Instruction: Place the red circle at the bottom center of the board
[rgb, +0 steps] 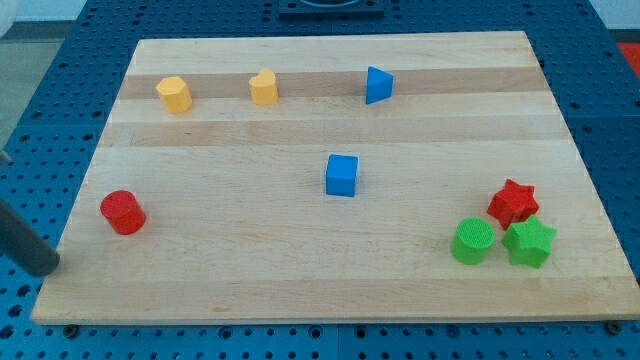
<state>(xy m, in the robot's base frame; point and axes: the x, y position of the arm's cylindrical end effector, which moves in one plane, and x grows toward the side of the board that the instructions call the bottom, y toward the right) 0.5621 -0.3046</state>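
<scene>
Red circle (123, 212) sits near the counter's (300, 280) left edge, a bit below mid-height, upright, nothing touching it. My tip (47, 267) is at the lower left corner area, just off or right at the counter's left edge, below and left of the red circle, apart from it; the dark rod runs up and off the view's left. The tool is only a plain rod with no jaws, so no released or clenched state applies; it grasps nothing and touches no block. Bottom center of the counter holds no block. Blue cube (342, 175) is about at the counter's middle, alone. Along the top edge: yellow hexagon-like block (174, 94) toward the top left corner, a second yellow block (264, 87) to its right, exact shape hard to tell, maybe heart-like, and a blue triangle (378, 85) further right, past the top edge's midpoint. All three are well apart from each other. Near the right edge toward the bottom right corner there is a tight cluster: red star (513, 203) on top, green circle (472, 241) below left of it, green star (529, 243) below it and just beside the green circle, looks touching or nearly so. The counter is a light wood board on a blue perforated base (600, 60).
</scene>
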